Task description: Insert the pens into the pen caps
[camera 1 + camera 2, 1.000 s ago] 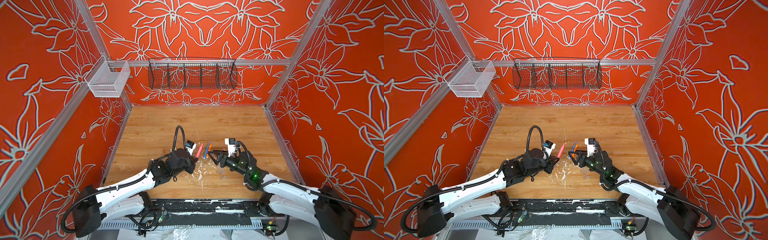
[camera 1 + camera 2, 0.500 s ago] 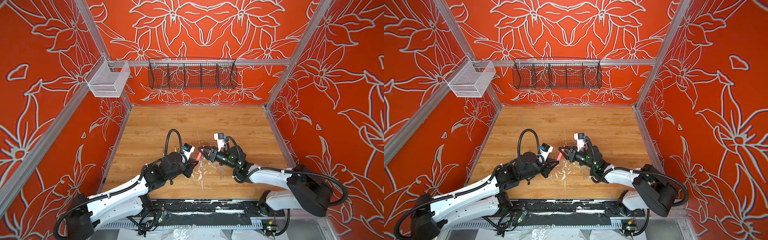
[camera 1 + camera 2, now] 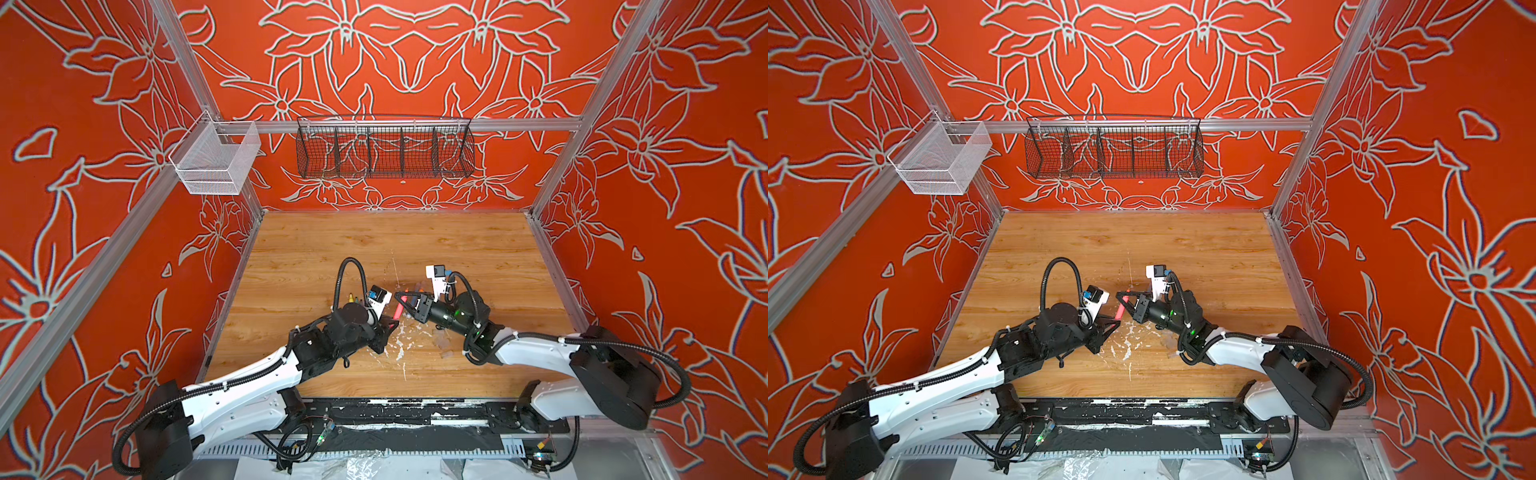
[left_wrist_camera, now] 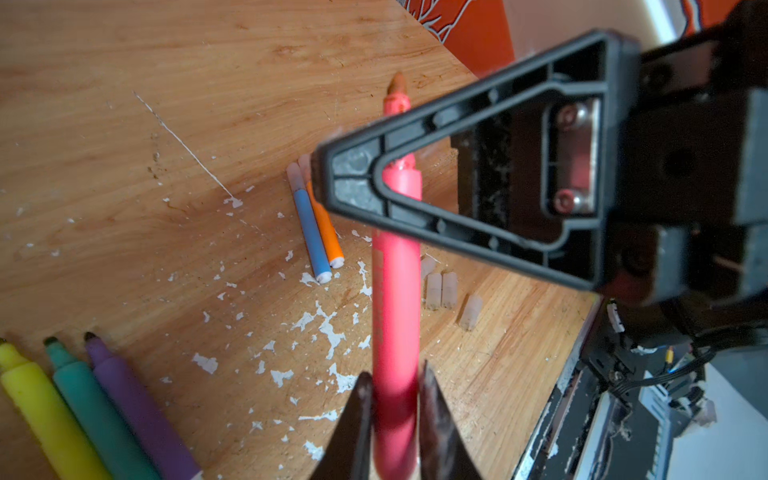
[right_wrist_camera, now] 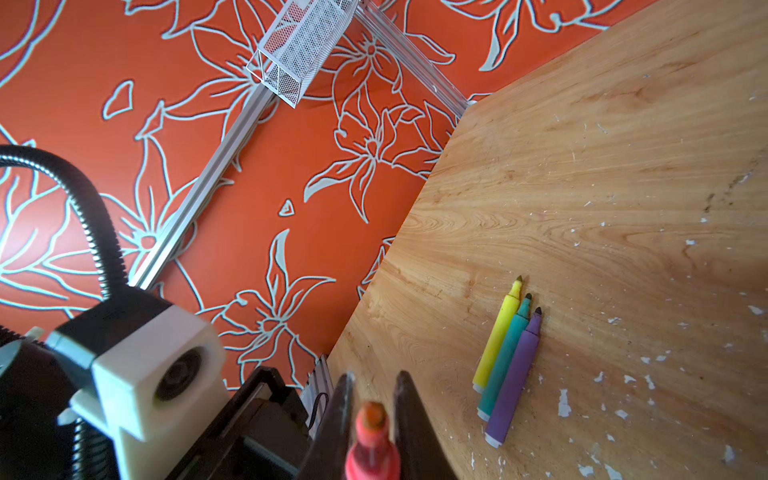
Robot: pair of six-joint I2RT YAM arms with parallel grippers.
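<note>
A pink pen (image 3: 400,309) (image 3: 1120,311) hangs above the wooden table between both grippers. My right gripper (image 3: 400,304) (image 5: 372,380) is shut on the pen's tip end (image 5: 372,453). My left gripper (image 3: 392,324) (image 4: 395,378) grips the rear of the barrel (image 4: 395,291). Yellow (image 4: 37,403), green (image 4: 91,403) and purple (image 4: 137,407) pens lie side by side, uncapped. Blue (image 4: 309,232) and orange (image 4: 328,237) pens lie together with pale capped ends. Several loose pen caps (image 4: 433,291) lie on the table near them.
White paint flecks (image 3: 401,345) dot the table's front middle. On the back wall hangs a black wire basket (image 3: 384,151), and a white mesh basket (image 3: 216,162) hangs on the left rail. Orange walls close in three sides.
My right gripper has swung left to the pink pen and shut on its tip end. The left arm has drawn back slightly with the pen.
</note>
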